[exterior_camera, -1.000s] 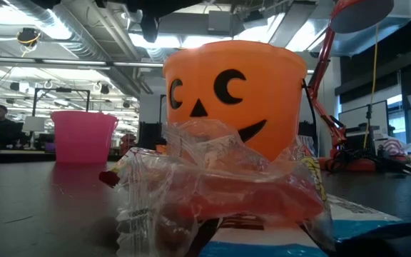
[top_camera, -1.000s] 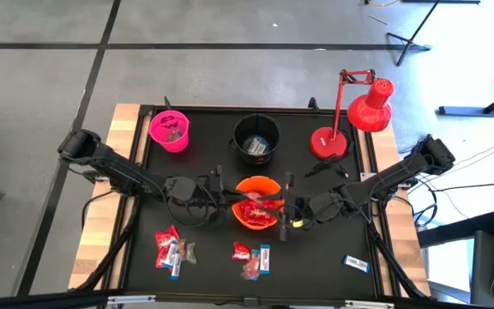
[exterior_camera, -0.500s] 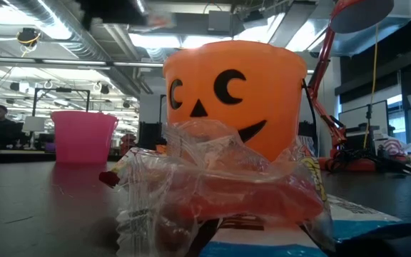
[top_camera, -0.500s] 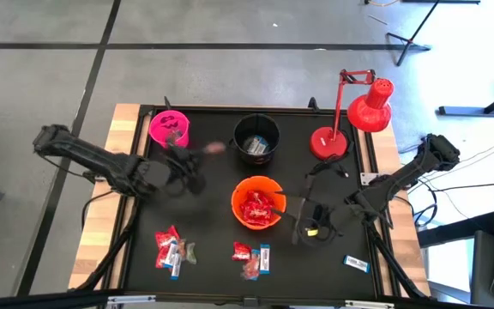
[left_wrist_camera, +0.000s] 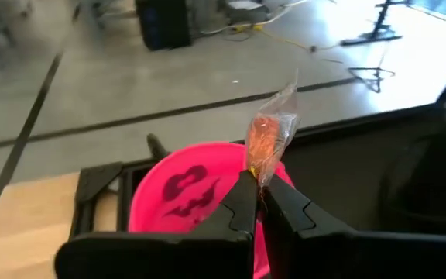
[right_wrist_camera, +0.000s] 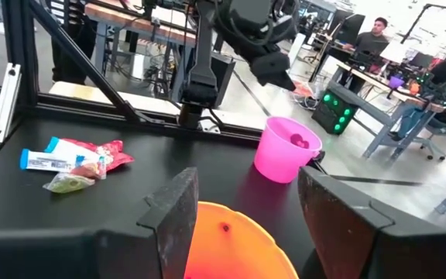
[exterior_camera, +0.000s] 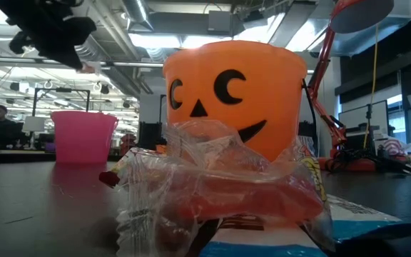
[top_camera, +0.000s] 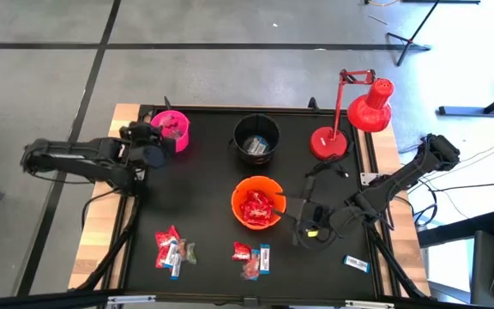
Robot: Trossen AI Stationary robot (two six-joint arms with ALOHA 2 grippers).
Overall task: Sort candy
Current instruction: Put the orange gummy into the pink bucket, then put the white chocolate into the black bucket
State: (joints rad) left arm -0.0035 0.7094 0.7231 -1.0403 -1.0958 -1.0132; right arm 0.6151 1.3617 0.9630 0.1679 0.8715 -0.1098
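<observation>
Swinging away from the middle of the table, where it was hanging beside the orange pumpkin-faced plastic bucket (top_camera: 257,202) a second ago, the left gripper (top_camera: 151,135) is now arriving at the far left corner, just above the rim of the pink plastic bucket (top_camera: 172,129). Its fingers are pressed together and are pinching a small brownish sweet in a clear twisted wrapper (left_wrist_camera: 268,138). Meanwhile the right gripper (top_camera: 299,230) is holding still just to the right of the orange bucket, and its fingers are now standing spread with nothing between them.

What the coming drop turns on, judging from the left wrist view, is how the sweet is sitting against the pink bucket's mouth. The sweet is poking forward from the fingertips with its long axis in line with the fingers, and the pink opening is lying straight ahead of it and below. From above, the fingertips seem to be already over the bucket's opening, so no more reach toward the right looks needed.

Other candy is lying elsewhere: red packets inside the orange bucket, a mixed red, blue-and-white cluster (top_camera: 171,248) near the front left, another cluster (top_camera: 252,257) at front centre, and one blue-and-white bar (top_camera: 356,263) at front right, nearest the right arm.
</observation>
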